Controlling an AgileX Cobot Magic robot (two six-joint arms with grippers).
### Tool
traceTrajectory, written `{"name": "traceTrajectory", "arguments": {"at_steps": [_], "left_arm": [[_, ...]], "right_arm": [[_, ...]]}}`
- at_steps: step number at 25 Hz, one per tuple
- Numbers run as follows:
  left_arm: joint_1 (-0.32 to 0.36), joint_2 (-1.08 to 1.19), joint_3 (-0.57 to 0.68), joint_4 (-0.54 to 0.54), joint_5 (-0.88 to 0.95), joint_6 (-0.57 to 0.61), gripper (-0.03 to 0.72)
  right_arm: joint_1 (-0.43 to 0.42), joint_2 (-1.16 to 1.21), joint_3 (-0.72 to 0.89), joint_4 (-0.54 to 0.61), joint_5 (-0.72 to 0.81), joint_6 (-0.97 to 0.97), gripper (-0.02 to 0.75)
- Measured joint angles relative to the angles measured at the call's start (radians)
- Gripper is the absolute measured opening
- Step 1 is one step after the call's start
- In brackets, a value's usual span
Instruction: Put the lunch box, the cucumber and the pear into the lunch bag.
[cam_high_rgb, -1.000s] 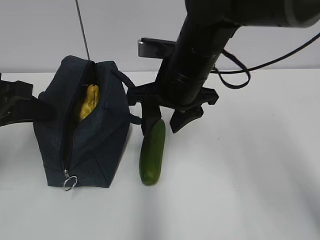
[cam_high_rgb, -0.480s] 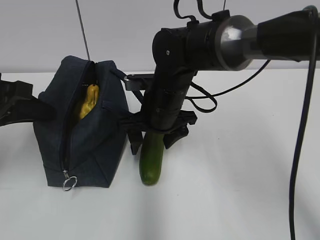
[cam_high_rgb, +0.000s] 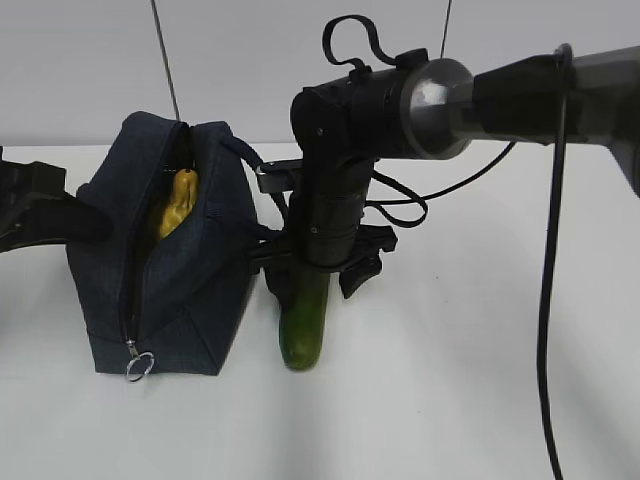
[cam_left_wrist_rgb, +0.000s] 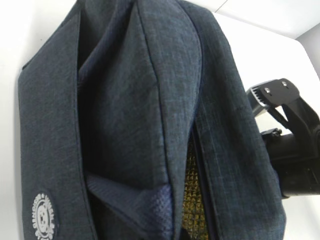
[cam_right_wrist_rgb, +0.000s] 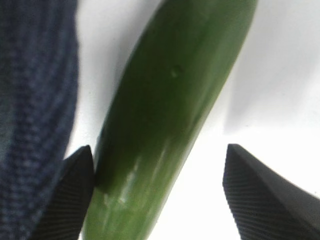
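In the exterior view, one lunch bag (cam_high_rgb: 165, 270) is standing unzipped on the white surface (cam_high_rgb: 450, 380), one pear (cam_high_rgb: 178, 203) is showing inside it, and one cucumber (cam_high_rgb: 304, 322) is lying just beside it. The right pincer (cam_high_rgb: 318, 280) is straddling the cucumber.

The left wrist view is showing the bag's fabric, a yellow sliver within and part of the right pincer beyond; the left pincer is sitting closed, out of sight.

The right wrist view is showing the right pincer's fingertips (cam_right_wrist_rgb: 70, 195) spread wide around the cucumber, the left one touching it.
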Motion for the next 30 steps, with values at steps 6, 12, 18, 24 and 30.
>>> {"name": "traceTrajectory", "arguments": {"at_steps": [6, 12, 18, 24, 30], "left_arm": [[0.0, 0.0, 0.0, 0.0, 0.0, 0.0, 0.001], [0.0, 0.0, 0.0, 0.0, 0.0, 0.0, 0.001], [0.0, 0.0, 0.0, 0.0, 0.0, 0.0, 0.001], [0.0, 0.0, 0.0, 0.0, 0.0, 0.0, 0.001], [0.0, 0.0, 0.0, 0.0, 0.0, 0.0, 0.001]], "right_arm": [[-0.002, 0.002, 0.0, -0.045, 0.008, 0.024, 0.555], [-0.016, 0.033, -0.002, -0.053, 0.063, 0.027, 0.538], [-0.055, 0.04, -0.002, -0.059, 0.1, 0.022, 0.47], [-0.057, 0.04, -0.007, -0.06, 0.106, -0.009, 0.393], [-0.057, 0.026, -0.04, -0.067, 0.128, -0.03, 0.392]]}}
